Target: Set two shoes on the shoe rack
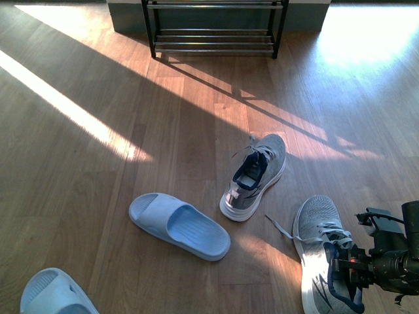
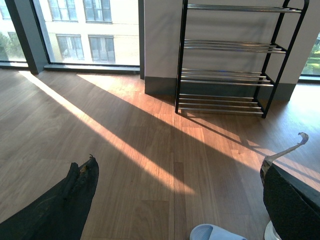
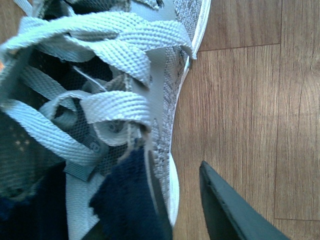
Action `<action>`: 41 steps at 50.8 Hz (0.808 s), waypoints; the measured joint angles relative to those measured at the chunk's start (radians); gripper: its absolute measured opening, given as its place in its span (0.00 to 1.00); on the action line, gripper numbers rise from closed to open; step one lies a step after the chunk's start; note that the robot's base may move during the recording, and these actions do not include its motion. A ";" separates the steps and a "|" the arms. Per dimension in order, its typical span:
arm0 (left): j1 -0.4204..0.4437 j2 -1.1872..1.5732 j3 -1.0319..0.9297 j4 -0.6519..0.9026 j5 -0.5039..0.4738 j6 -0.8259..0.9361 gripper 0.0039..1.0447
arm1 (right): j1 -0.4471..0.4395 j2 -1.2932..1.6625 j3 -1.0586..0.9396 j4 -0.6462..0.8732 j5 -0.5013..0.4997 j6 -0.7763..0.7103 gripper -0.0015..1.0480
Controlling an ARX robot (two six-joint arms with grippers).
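Two grey knit sneakers are lying on the wooden plank floor [image 1: 98,196], well short of the shoe rack [image 1: 214,29].

The far sneaker [image 1: 255,175] is sitting upright near the middle of the floor with its toe toward the rack. Its thick white sole, navy lining and loose laces are showing. The near sneaker [image 1: 321,255] is lying to the right of it, close but apart, with one lace trailing over the planks.

The right gripper [image 1: 344,265] is positioned at this sneaker's collar. In the right wrist view, the near sneaker [image 3: 150,100] is showing flat woven laces, a coarse mesh upper, a smooth white sole edge and fuzzy navy lining. One dark, wedge-shaped finger [image 3: 235,210] is standing outside the sole with bare floor between them. The jaws are closing on the collar.

Two pale blue rubber slides are lying to the left. The first slide [image 1: 178,226] is showing a ribbed footbed. The second slide [image 1: 55,293] is being cut off by the frame corner.

The rack is standing at the far wall. Its black arched metal side frames are carrying thin chrome rods in tiers.

In the left wrist view, the left gripper [image 2: 178,165] is hovering over the floor, facing the rack [image 2: 225,75]. Its dark fingers [image 2: 70,200] are spread wide and are gripping nothing.
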 joint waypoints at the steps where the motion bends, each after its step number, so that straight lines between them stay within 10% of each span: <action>1: 0.000 0.000 0.000 0.000 0.000 0.000 0.91 | 0.001 -0.006 -0.006 0.004 -0.002 0.000 0.22; 7: 0.000 0.000 0.000 0.000 0.000 0.000 0.91 | 0.005 -0.054 -0.043 0.040 -0.009 0.011 0.01; 24: 0.000 0.000 0.000 0.000 0.000 0.000 0.91 | -0.028 -0.592 -0.339 0.029 -0.143 0.036 0.01; 41: 0.000 0.000 0.000 0.000 0.000 0.000 0.91 | -0.150 -1.429 -0.550 -0.341 -0.366 0.108 0.01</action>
